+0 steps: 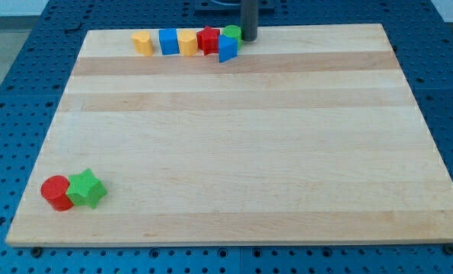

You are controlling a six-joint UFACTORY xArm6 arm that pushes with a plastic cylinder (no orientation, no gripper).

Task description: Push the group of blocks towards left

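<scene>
A row of blocks lies along the board's top edge: a yellow block point(141, 42) a little apart at the left, then a blue cube point(169, 41), a yellow block point(188, 42), a red star-shaped block point(208, 39), a green cylinder point(232, 33) and a blue wedge-like block point(227, 49) just below the green one. My tip point(249, 38) stands right beside the green cylinder, on its right, at the group's right end. Whether it touches the cylinder I cannot tell.
A red cylinder point(56, 192) and a green star-shaped block point(87, 189) sit touching at the board's bottom left corner. The wooden board point(234, 152) rests on a blue perforated table point(13, 91).
</scene>
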